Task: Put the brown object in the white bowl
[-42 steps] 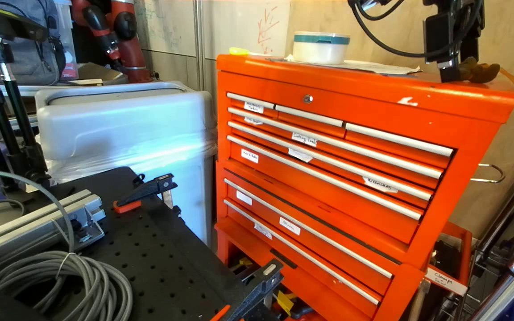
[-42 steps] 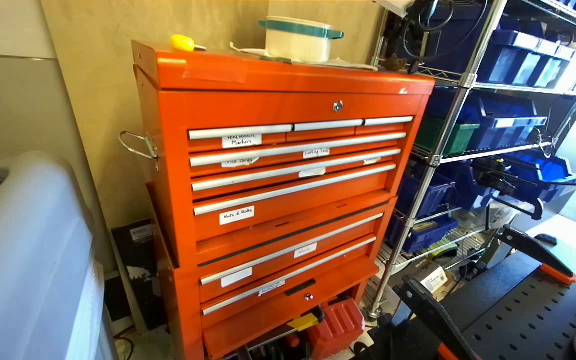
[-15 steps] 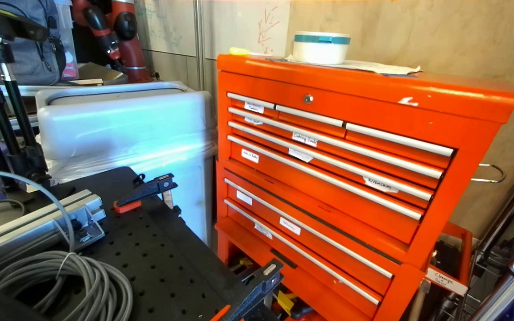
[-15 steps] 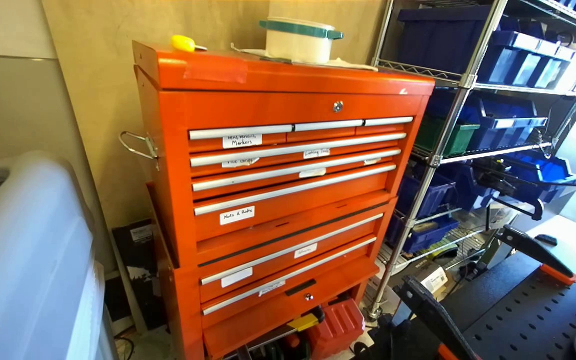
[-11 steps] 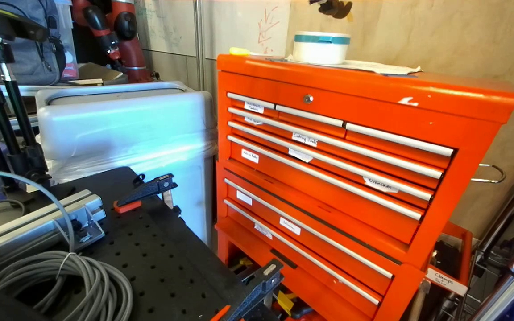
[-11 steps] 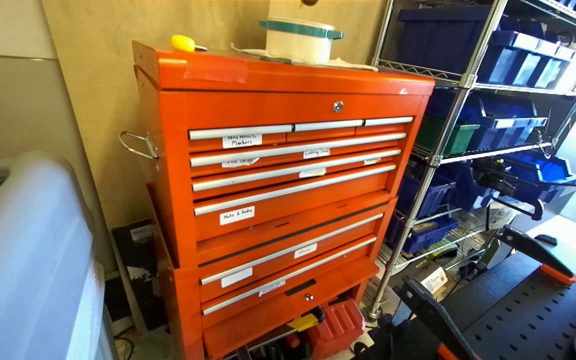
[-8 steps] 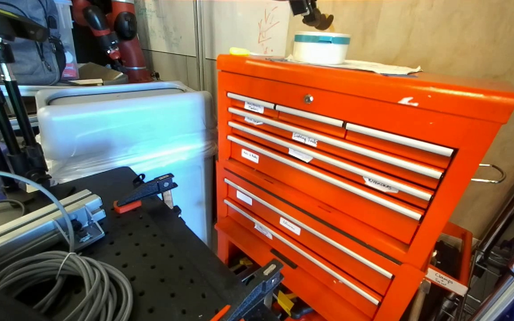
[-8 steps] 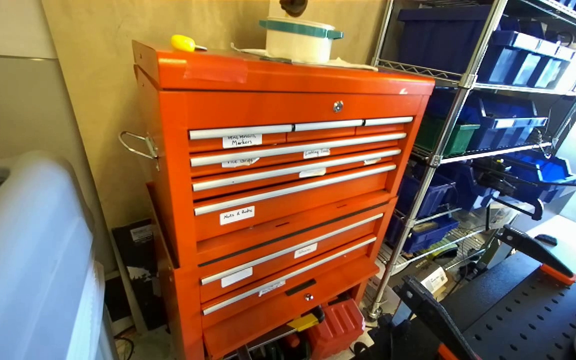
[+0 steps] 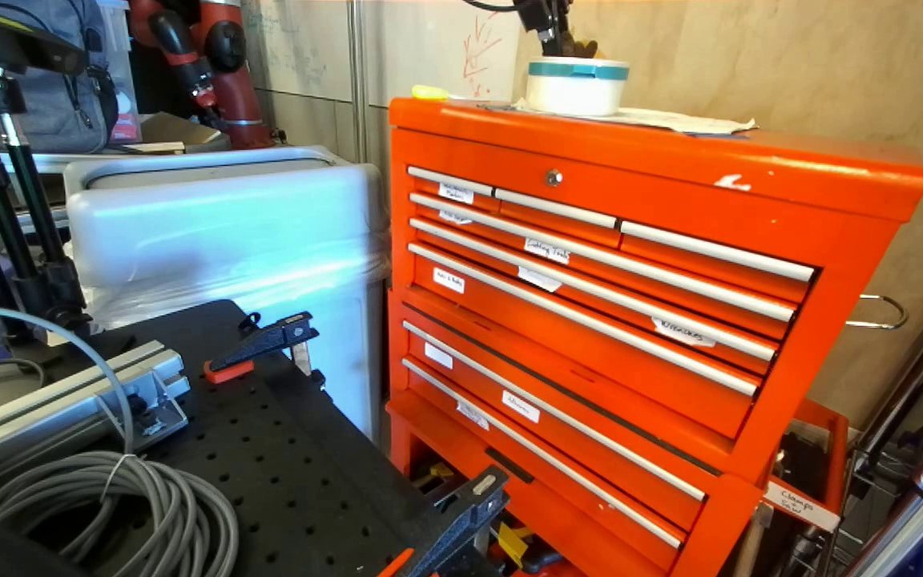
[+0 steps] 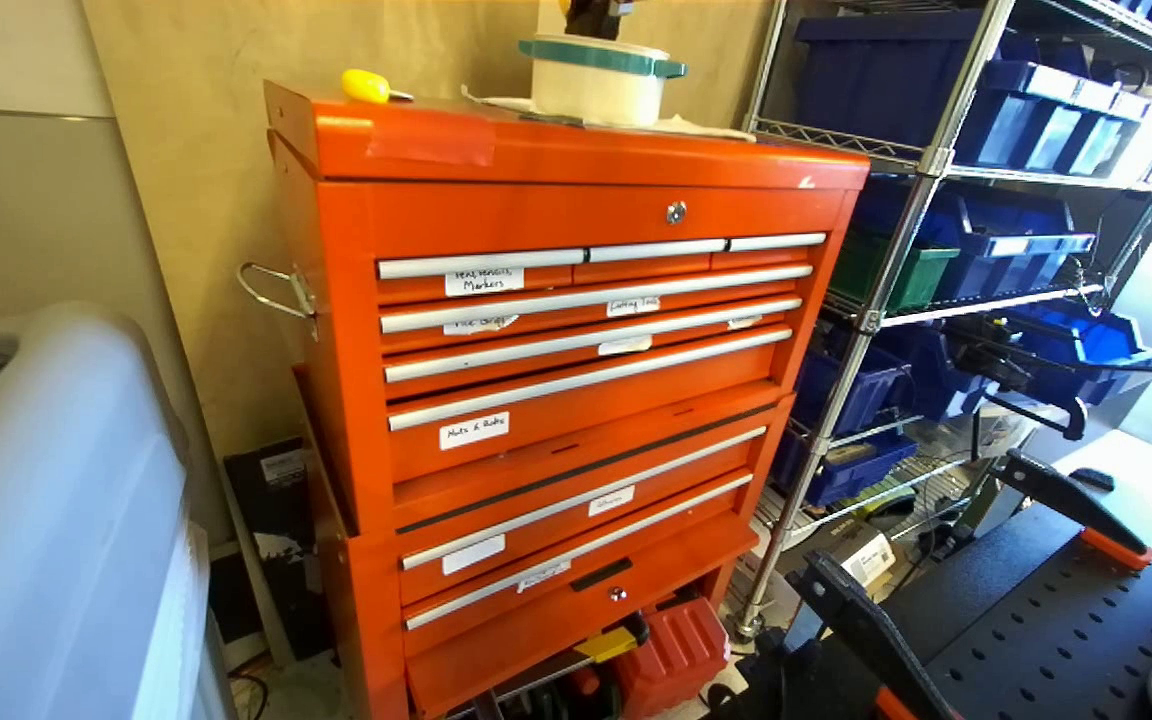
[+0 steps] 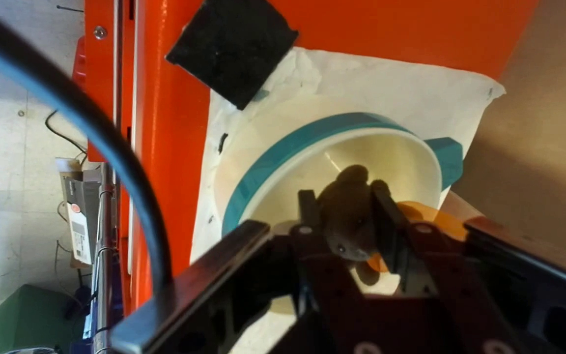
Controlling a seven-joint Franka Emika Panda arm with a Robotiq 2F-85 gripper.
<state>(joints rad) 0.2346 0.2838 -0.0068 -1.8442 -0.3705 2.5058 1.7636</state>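
The white bowl, with a teal band and side handles, stands on the chest top; both exterior views show it too. Pointing down into its mouth is my gripper. Between its two fingers sits the brown object, a rounded dark lump with stubby ends and an orange tag, and the fingers lie against both its sides. In an exterior view the brown object shows just above the bowl's rim, its lower part hidden behind it. Whether it touches the bowl's floor I cannot tell.
White paper lies under the bowl, with a black square beside it. All this is on the red tool chest. A yellow item lies near one end. Wire shelving with blue bins stands alongside, and a wall behind.
From the far end of the chest top, my gripper has carried the brown object up, out of view, then back over the white bowl. In the last half second it has come down to the rim.
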